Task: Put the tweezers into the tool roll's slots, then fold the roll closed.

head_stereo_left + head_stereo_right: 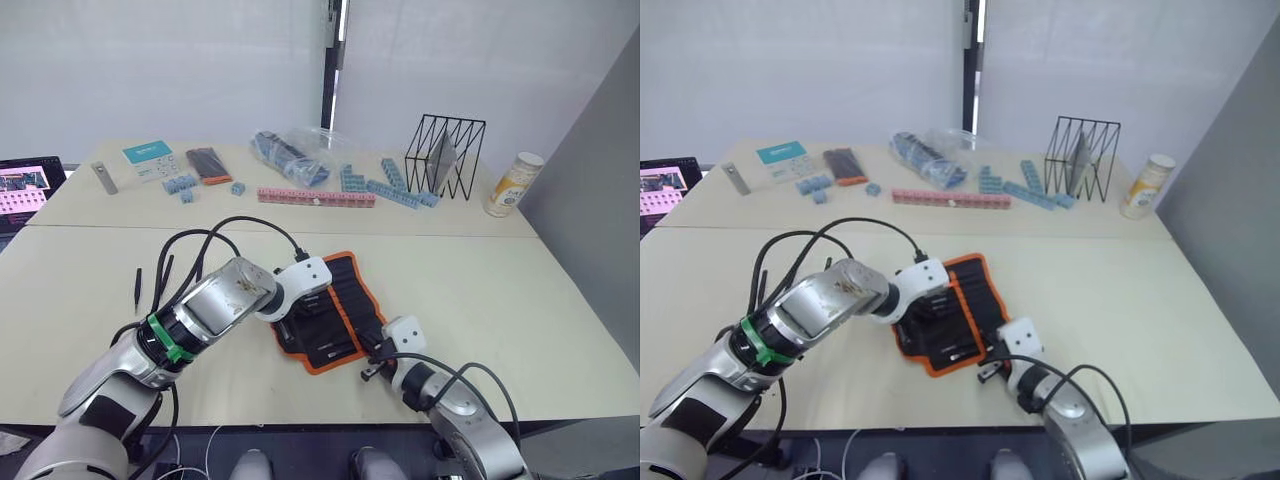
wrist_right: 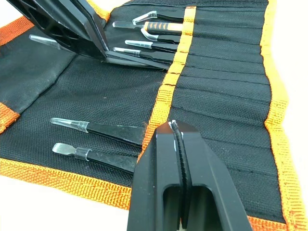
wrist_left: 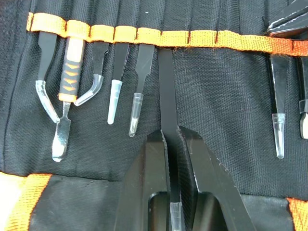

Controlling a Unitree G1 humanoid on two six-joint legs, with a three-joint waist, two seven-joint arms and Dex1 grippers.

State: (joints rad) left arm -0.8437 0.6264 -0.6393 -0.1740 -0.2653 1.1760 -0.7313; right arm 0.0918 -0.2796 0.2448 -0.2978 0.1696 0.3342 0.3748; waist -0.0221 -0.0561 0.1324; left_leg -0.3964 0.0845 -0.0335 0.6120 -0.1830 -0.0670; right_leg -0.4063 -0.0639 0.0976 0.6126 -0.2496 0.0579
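1. My right gripper [image 2: 179, 132] is nearest to me. Its two fingers are pressed flat together with nothing between them, and the tips rest on the tool roll [image 1: 330, 310] by the orange strip.
2. The tool roll lies open and flat on the table [image 1: 520, 300], at the near middle.
3. My left gripper [image 3: 172, 139] sits over the roll. Its fingers are squeezed on one black tweezer [image 3: 166, 91], and the top end of it is tucked under the orange strip into the slots [image 3: 159, 37].
4. More tools sit in slots beside it.
5. Three loose tweezers [image 1: 150, 282] lie on the table to the left.
6. Far back stands a wire rack [image 1: 445, 155].
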